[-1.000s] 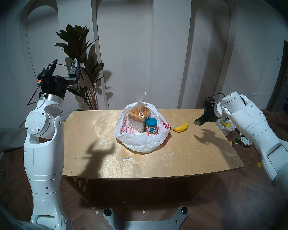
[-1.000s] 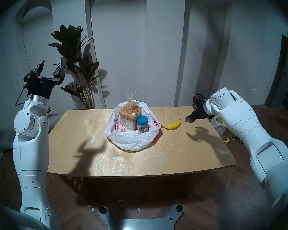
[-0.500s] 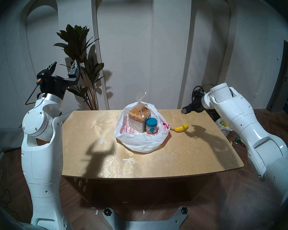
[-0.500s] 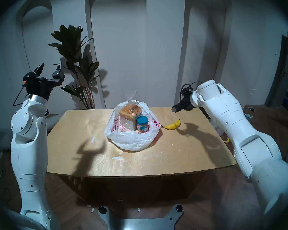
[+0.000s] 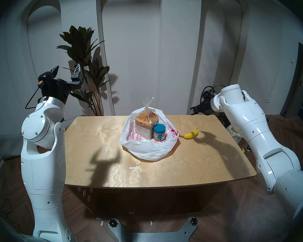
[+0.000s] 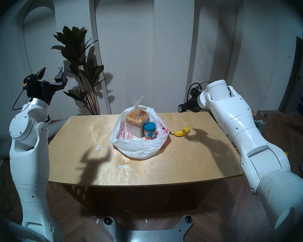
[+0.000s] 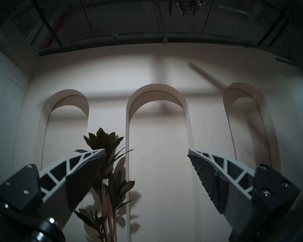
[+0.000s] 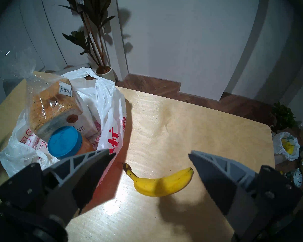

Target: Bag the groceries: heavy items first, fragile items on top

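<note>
Lifting since 1 s ago, R tool (image 8: 151, 155) gaping, empty over banana (image 8: 160, 182); L tool (image 7: 146, 152) wide, empty.

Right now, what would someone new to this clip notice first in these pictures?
The white bag at mid-table, mouth open, with the wrapped loaf and the blue-lidded jar standing upright inside it. Next, the banana lying alone on the wooden table just outside the bag's right edge, with the open right gripper above it. The left gripper points up, open and empty.
</note>
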Motion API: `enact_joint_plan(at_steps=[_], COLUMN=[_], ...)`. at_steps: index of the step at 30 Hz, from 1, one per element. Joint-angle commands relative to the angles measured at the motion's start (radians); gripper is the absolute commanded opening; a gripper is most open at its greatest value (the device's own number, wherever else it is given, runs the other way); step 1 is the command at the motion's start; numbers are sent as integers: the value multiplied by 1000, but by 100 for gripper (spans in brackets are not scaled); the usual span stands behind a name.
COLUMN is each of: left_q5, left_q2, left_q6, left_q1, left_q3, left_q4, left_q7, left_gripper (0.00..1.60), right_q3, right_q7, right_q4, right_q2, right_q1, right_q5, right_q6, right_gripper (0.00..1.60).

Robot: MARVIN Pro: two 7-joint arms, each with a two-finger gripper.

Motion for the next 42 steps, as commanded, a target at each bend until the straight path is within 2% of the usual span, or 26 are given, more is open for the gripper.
enact_joint_plan(at_steps=[1, 10, 22, 31, 42], left_q5=[0, 6, 12, 16, 21], left_q2=[1, -2, -5, -8, -10], left_q6=[11, 41, 76, 101, 128], left_q1=[-8, -10, -11, -12, -13], left_q3=[2, 3, 3, 5, 6], left_q4=[-26, -34, -43, -50, -60], left_q7=[2, 13, 26, 36, 44], left_gripper=[160, 160, 160, 160, 160], right_q3=[39, 69, 116, 158, 243], right_q7=[-49, -112, -194, -254, -364], right_q4=[-63, -109, -173, -250, -329], right_q2=[28, 34, 13, -46, -81], right_q1=[-64, -163, -263, -289, -331], right_q5=[7, 20, 49, 80, 100], right_q6=[-2, -2, -2, -2, -2], right_gripper=[160, 160, 160, 160, 160])
